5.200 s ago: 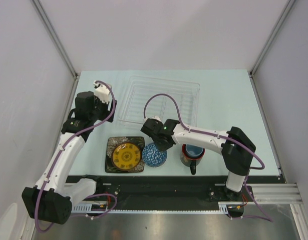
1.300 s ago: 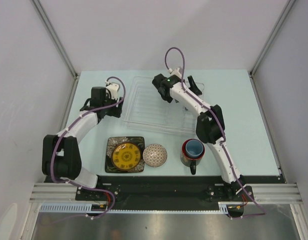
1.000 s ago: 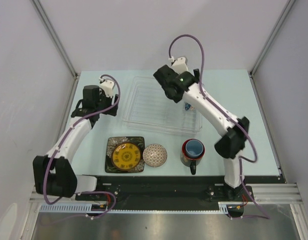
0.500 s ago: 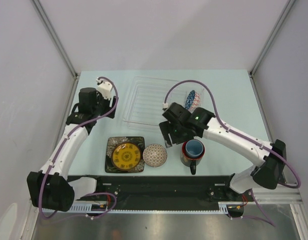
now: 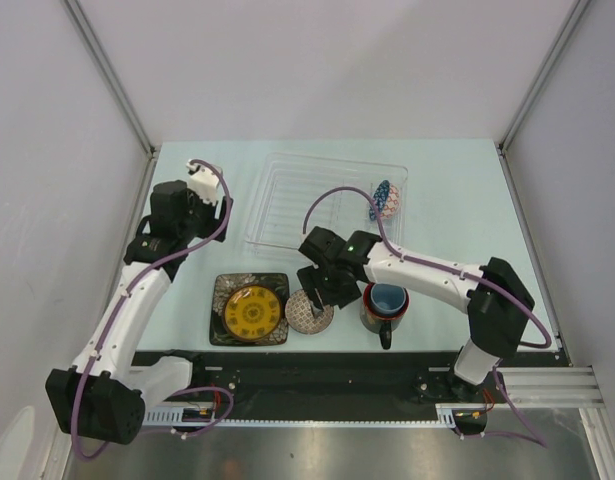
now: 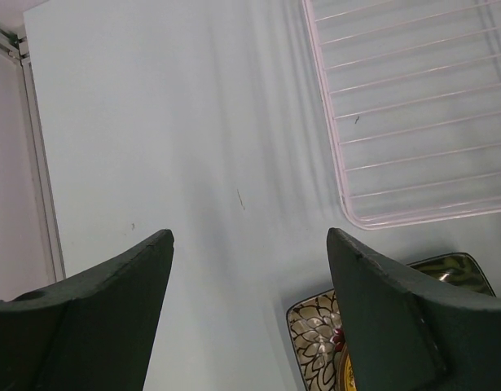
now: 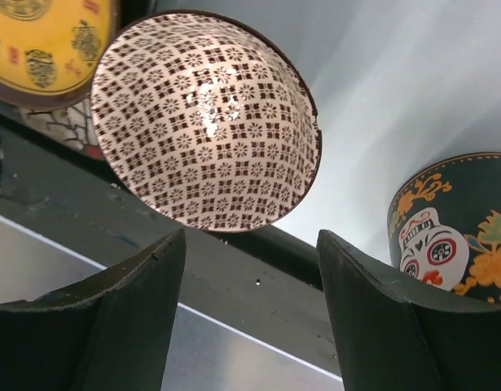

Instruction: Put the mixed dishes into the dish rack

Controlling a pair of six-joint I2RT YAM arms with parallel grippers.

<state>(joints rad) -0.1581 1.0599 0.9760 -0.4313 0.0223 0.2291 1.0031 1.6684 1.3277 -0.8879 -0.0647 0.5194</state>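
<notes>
The clear dish rack (image 5: 305, 200) lies at the back centre, and the blue-white patterned bowl (image 5: 385, 199) stands on edge at its right end. On the black square floral plate (image 5: 223, 296) rests the small yellow plate (image 5: 253, 311). Beside them is the speckled beige bowl (image 5: 307, 314), brown-patterned inside (image 7: 205, 122). My right gripper (image 5: 321, 297) hovers open just above that bowl, its jaws (image 7: 250, 236) empty. The dark mug (image 5: 379, 318) holds the light blue cup (image 5: 388, 297). Left of the rack, my left gripper (image 5: 209, 220) is open and empty (image 6: 248, 236).
The black rail (image 5: 317, 365) of the arm bases runs along the near table edge, right in front of the bowl and mug. White walls close in the table on three sides. The rack's corner (image 6: 413, 122) and the floral plate's corner (image 6: 315, 326) show in the left wrist view.
My right arm has swung from the rack back to the front and now hangs over the speckled bowl, jaws open. The blue-white bowl stays in the rack. The left arm barely shifted.
</notes>
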